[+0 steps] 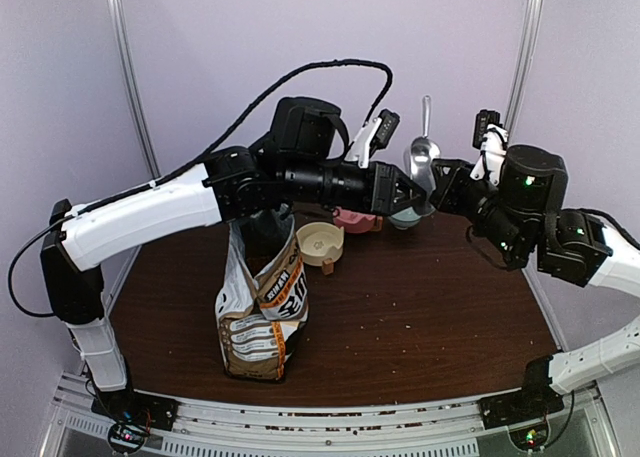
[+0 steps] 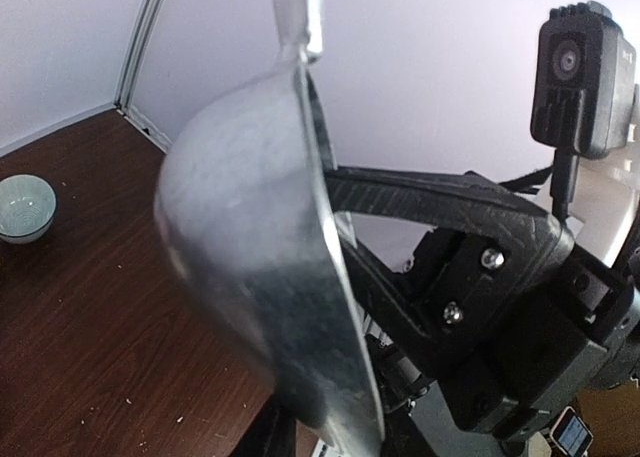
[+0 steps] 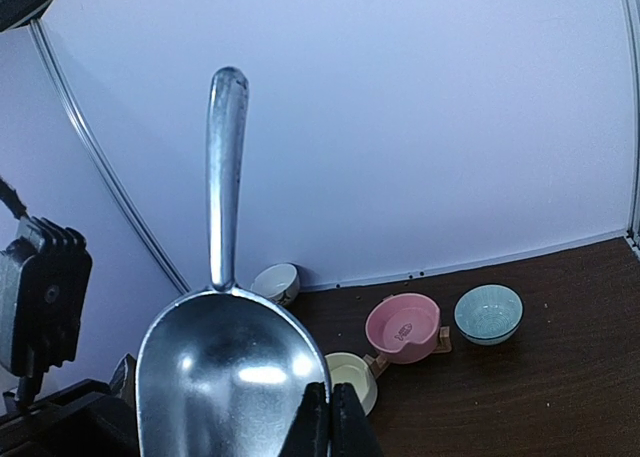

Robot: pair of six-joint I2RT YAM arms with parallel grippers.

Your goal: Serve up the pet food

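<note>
My right gripper (image 3: 330, 417) is shut on the rim of the silver metal scoop (image 3: 225, 372) and holds it up in the air, handle pointing up. The scoop's bowl is empty. In the top view the scoop (image 1: 422, 157) hangs above the back of the table between both grippers. My left gripper (image 1: 415, 194) is right against the scoop's lower end. In the left wrist view the scoop's back (image 2: 250, 257) fills the frame and its tip lies between my jaws; their grip is hidden. No heap of pet food shows. The printed bag (image 1: 262, 307) stands at the left.
A cream bowl (image 1: 320, 242), a pink bowl (image 1: 355, 220) and a teal bowl (image 1: 405, 218) sit in a row at the back of the brown table (image 1: 420, 317). A small white bowl (image 3: 275, 282) stands by the back wall. Small crumbs lie scattered on the table.
</note>
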